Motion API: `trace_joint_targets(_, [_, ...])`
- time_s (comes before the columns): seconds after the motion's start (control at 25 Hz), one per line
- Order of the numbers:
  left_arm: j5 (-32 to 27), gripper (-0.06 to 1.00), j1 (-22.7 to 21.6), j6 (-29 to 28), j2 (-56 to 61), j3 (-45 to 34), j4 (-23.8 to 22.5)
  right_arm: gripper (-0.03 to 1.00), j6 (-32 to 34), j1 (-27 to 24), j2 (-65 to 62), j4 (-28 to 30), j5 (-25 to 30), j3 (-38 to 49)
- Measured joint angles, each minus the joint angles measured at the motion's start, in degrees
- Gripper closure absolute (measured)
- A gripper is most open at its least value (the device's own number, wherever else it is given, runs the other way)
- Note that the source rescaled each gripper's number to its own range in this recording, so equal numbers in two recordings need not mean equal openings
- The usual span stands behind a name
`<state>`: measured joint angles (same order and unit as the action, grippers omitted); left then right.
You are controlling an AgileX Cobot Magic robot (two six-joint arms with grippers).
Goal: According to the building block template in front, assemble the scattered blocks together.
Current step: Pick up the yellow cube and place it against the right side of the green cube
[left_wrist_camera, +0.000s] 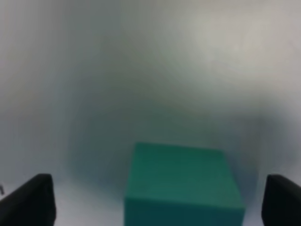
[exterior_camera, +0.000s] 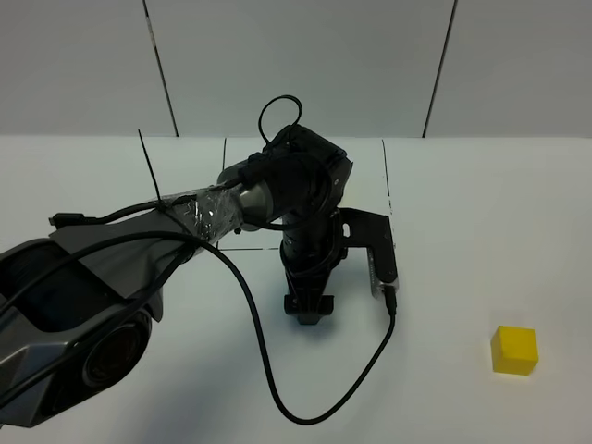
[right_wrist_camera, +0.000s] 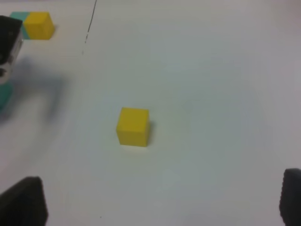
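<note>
Teal cube [left_wrist_camera: 183,186] sits on white table [exterior_camera: 481,213] between wide-spread fingers of L gripper [left_wrist_camera: 157,201], gaps both sides, nothing gripped. Yellow cube [right_wrist_camera: 133,126] lies well apart, ahead of R gripper [right_wrist_camera: 157,202], also spread wide & empty. Template [right_wrist_camera: 36,24], teal & yellow joined, rests nearer the teal cube.

The teal cube [left_wrist_camera: 183,186] is seen blurred and cut off at the frame edge; the template [right_wrist_camera: 38,26] is partly hidden by the left arm [right_wrist_camera: 9,30].
</note>
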<state>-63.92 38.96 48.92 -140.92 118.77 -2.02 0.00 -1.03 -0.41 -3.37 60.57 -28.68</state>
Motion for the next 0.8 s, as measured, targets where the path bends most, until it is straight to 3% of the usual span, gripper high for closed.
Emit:
trace_joint_targets(0.16, [-3.96, -0.06, 0.68, -2.03, 1.31, 3.49, -0.18, -0.03, 0.0, 0.0, 0.0, 0.0, 0.0, 0.0])
trace_joint_targets(0.4, [-4.39, -0.05, -0.32, -8.27, 8.42, 4.66, 0.13, -0.03, 0.0, 0.0, 0.0, 0.0, 0.0, 0.0])
trace_joint_targets(0.48, [-4.39, -0.03, -3.08, -13.41, 10.48, 4.66, 0.32, -0.03, 0.0, 0.0, 0.0, 0.0, 0.0, 0.0])
trace_joint_targets(0.64, [-4.39, 0.02, -13.16, -24.04, 14.26, 2.93, 0.21, -0.03, 0.0, 0.0, 0.0, 0.0, 0.0, 0.0])
trace_joint_targets(0.8, [-4.39, 0.06, -25.1, -27.88, 20.47, -5.96, 0.22, -0.03, 0.0, 0.0, 0.0, 0.0, 0.0, 0.0])
